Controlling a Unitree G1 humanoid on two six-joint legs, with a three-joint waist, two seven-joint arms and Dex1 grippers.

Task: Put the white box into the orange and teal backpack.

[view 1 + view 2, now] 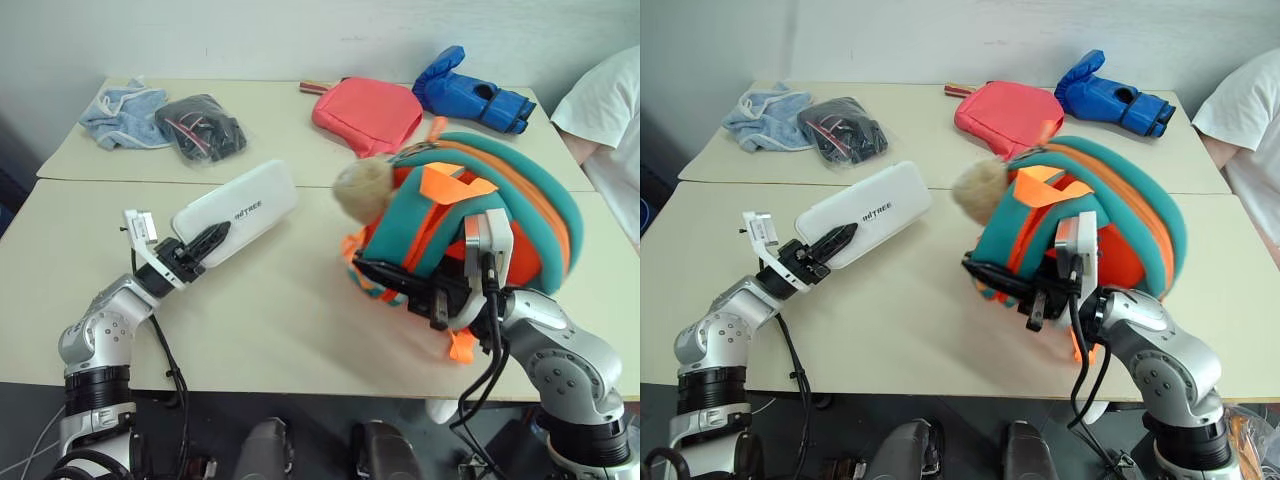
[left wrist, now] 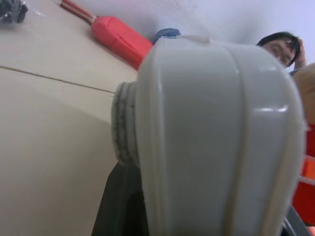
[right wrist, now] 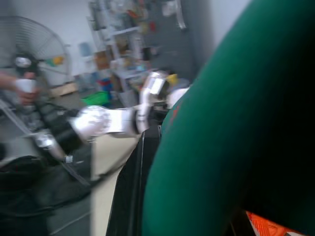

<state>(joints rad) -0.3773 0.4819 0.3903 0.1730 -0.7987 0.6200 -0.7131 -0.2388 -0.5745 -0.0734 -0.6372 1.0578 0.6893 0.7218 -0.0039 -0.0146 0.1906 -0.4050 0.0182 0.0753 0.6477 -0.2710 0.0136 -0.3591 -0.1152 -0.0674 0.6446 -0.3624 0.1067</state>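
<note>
The white box is a flat case with dark lettering, tilted over the near table on the left. My left gripper is shut on its near end, and up close the box sits against a black finger. The orange and teal backpack stands tilted at the right, its beige plush animal facing the box. My right gripper reaches in from the right and is shut on the backpack's lower teal edge.
On the far table lie a pink-red pouch, a blue glove, a light blue cloth and a dark bagged bundle. A person in a white sleeve sits at the right edge. A seam divides the two tables.
</note>
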